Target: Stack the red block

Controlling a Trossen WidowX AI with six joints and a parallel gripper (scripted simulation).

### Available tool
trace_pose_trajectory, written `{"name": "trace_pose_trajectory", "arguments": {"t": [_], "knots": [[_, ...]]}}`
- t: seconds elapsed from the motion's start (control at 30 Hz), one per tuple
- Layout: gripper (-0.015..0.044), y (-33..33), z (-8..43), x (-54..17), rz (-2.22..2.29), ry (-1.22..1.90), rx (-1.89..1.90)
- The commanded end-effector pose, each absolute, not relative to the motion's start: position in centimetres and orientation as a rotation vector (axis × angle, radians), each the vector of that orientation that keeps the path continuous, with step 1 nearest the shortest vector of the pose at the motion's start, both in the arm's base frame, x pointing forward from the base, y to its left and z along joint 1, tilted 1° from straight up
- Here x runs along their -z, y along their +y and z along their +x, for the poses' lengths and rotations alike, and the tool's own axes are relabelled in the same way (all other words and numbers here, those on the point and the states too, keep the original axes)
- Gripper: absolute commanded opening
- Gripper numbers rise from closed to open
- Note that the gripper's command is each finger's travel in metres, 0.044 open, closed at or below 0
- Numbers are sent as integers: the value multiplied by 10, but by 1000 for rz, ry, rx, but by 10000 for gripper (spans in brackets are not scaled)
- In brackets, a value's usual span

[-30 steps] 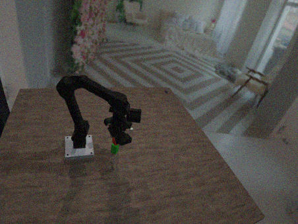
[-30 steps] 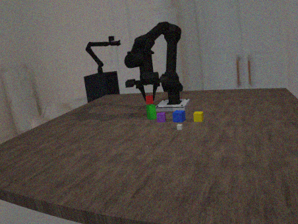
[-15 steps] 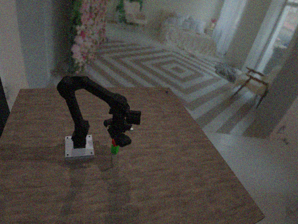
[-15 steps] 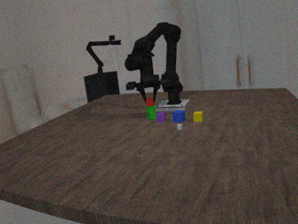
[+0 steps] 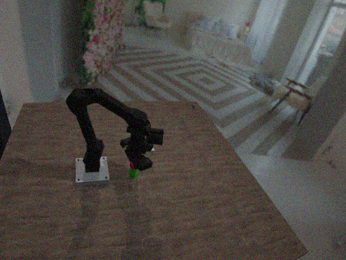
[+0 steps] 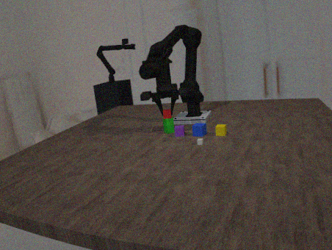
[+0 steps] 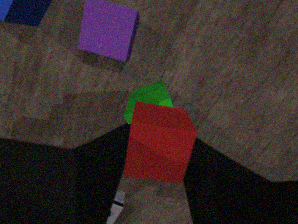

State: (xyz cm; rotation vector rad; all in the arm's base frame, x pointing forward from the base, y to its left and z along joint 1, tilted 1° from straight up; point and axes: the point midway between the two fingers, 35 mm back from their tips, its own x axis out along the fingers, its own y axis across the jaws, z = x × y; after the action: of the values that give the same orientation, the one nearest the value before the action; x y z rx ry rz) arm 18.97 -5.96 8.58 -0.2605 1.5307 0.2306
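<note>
One arm did all the work here, and its gripper [image 6: 167, 110] was clamped on the red block [image 6: 167, 113], the fingers pinching its sides so that its underside was free to seat on the green tower [image 6: 168, 126]. In the exterior view the red block sat directly above the green tower, the two apparently touching or very nearly so; I could not tell whether its weight was already on the green. The wrist view showed the red block [image 7: 160, 142] covering most of the green tower [image 7: 148, 101], with a green corner showing past one edge, which suggested a slight offset or merely the camera's slant. The grip from above seemed chosen to let the fingers part sideways without brushing the tower. The purple block [image 6: 179, 130] stood just beside the tower, with the blue block [image 6: 199, 129] and the yellow block [image 6: 220, 129] farther along the row and a small white block [image 6: 200, 141] in front, near enough that a careless retreat might have caught the purple one. Everything rested on a dark wood-grain table [image 6: 147, 191], on which the arm's pale base plate [image 5: 92, 170] also sat. Beyond it the top view showed a dim room with a striped rug [image 5: 191, 78] and tall windows.
</note>
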Motion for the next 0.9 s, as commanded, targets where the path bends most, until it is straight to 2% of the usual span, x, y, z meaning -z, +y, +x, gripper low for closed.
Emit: {"name": "trace_pose_trajectory", "arguments": {"t": [0.0,0.03,0.6,0.87], "knots": [[0,-59,190,-87,-258,1528,-234],[0,-59,190,-89,-258,1528,-234],[440,-60,190,-86,-260,1531,-231],[440,-60,190,-86,-260,1531,-231]]}}
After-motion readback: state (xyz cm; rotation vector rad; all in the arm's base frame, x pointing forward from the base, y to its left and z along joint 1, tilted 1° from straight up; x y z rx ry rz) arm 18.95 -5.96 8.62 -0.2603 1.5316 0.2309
